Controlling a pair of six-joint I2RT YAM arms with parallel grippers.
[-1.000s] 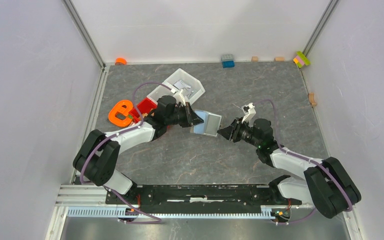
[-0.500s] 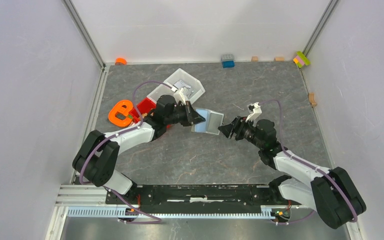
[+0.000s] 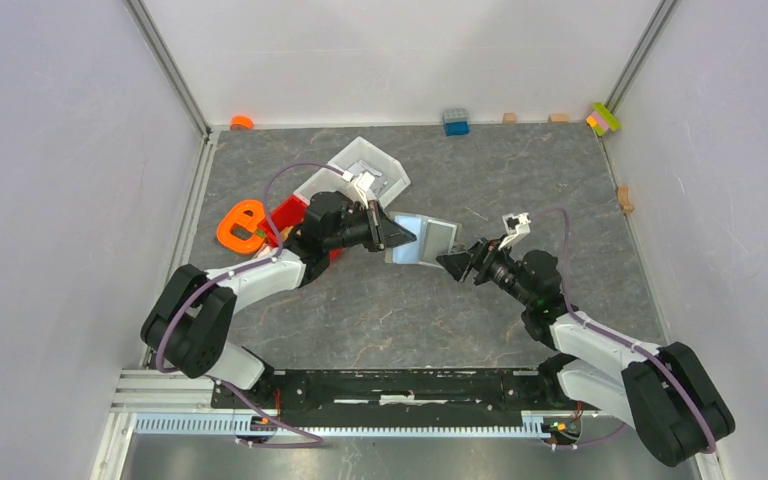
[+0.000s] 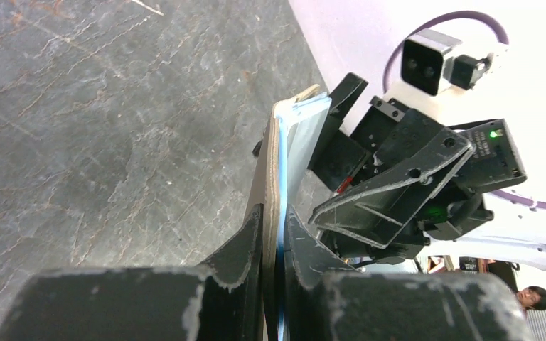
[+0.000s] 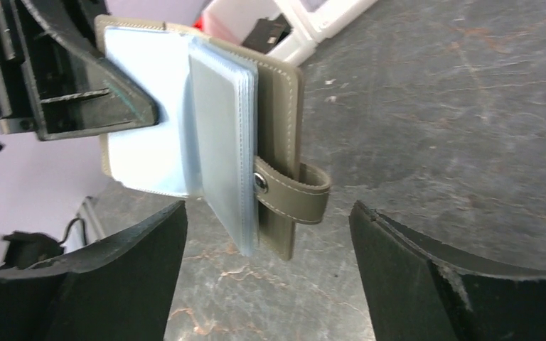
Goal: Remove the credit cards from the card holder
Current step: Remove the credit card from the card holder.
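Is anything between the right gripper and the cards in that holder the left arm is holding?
Nothing visible. The right gripper is open and faces the card holder, clamped by the left gripper. Only the holder's own snap strap sticks out beside the pale blue credit cards.

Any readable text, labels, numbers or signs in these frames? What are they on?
None legible.
Grey card in the white bin: dark print, too small to read.
Card holder: pale blue sleeves and snap strap show no print.
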